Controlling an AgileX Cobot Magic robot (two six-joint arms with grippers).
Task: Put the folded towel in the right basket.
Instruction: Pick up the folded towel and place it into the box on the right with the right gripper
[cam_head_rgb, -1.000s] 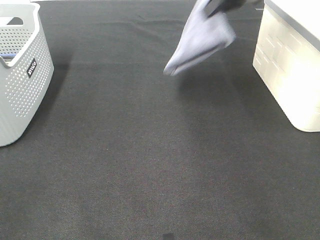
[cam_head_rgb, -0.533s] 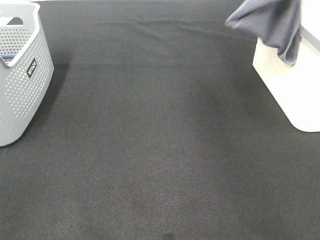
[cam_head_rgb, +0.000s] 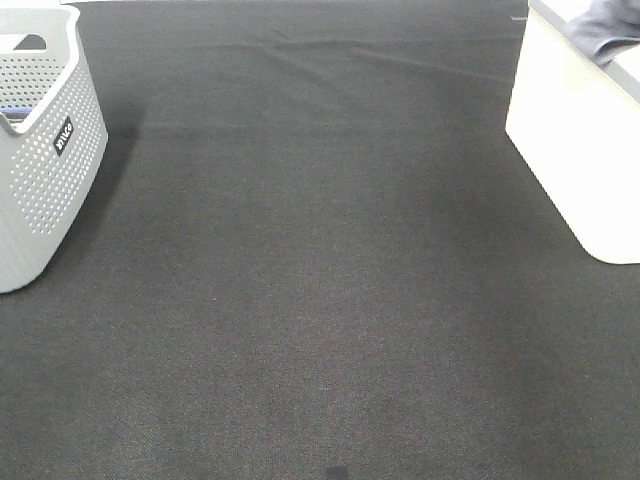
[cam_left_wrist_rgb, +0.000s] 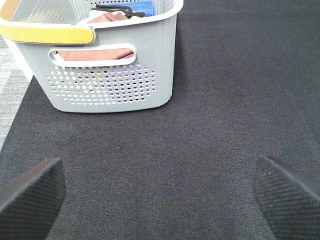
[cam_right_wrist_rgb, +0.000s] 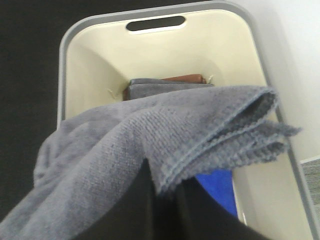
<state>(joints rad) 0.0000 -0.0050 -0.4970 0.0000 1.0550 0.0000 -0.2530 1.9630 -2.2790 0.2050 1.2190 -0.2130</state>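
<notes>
Black on both arms' ends. On the left gripper (cam_left_wrist_rgb: 160, 195), two broad finger pads (cam_left_wrist_rgb: 30, 192) with rounded corners, matte, covered in a fine dimpled grid like rubber grip. On the right gripper (cam_right_wrist_rgb: 165, 210), dark smooth fingers (cam_right_wrist_rgb: 132, 210), narrower, slightly glossy, out of focus at the edges.
</notes>
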